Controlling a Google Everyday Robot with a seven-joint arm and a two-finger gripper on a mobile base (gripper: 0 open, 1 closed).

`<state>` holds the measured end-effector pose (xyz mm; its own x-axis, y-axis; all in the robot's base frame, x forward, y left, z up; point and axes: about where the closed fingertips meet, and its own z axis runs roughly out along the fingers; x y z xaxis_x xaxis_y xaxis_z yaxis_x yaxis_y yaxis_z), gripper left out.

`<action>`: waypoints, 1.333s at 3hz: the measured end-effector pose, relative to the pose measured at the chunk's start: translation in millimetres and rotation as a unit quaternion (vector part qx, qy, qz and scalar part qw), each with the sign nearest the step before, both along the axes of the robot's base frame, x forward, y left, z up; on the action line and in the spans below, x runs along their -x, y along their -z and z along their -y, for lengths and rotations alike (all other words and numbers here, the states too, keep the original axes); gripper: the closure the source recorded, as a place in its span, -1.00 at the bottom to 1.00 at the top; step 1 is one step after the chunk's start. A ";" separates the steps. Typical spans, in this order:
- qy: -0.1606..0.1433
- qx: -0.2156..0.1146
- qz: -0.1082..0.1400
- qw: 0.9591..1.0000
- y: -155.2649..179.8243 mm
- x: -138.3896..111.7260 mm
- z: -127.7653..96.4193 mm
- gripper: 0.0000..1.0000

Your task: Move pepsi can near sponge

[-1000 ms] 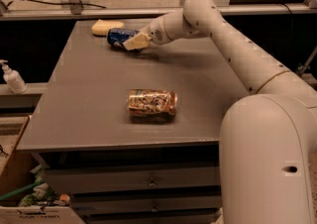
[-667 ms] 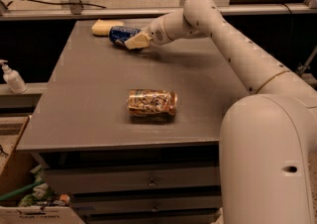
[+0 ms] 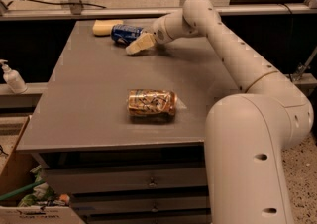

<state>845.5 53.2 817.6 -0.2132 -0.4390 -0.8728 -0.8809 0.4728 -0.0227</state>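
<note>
**A:** Gripper (image 3: pixel 140 43) first: where is it sitting?

**B:** It is hanging off the big cream-white jointed robot arm (image 3: pixel 233 54), which is reaching across the wide grey flat-topped table (image 3: pixel 89 99) to its far end. The pale tip is lying low, just in front of the small dark blue metal pepsi can (image 3: pixel 126 32), touching it or very nearly. It is letting go, but I cannot tell how wide it is standing.

**A:** And what else is lying on the table?

**B:** A tan-gold patterned drink can (image 3: pixel 151 103) is lying on its side near the front edge, well apart from the rest. The pepsi can is also lying on its side, right beside the pale yellow, soft rectangular sponge (image 3: pixel 105 27) at the far edge, end to end with it.

**A:** So which step are we watching?

**B:** I am judging it as the placing step, nearly finished, since the can is already resting next to the sponge. The next move is calling for a gentle retreat, because a can on its side may roll if nudged.

**A:** Is any writing readable?

**B:** None. White and red markings are showing on the blue can, but no letters are coming through.
</note>
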 end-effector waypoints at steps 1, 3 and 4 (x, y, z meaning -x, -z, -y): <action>0.011 0.002 0.007 1.000 -3.7 -12.2 11.9 -1.00; 0.044 -0.028 -0.009 0.999 -49.5 -7.0 67.0 -1.00; 0.055 -0.045 -0.026 0.997 -75.5 9.7 94.6 -1.00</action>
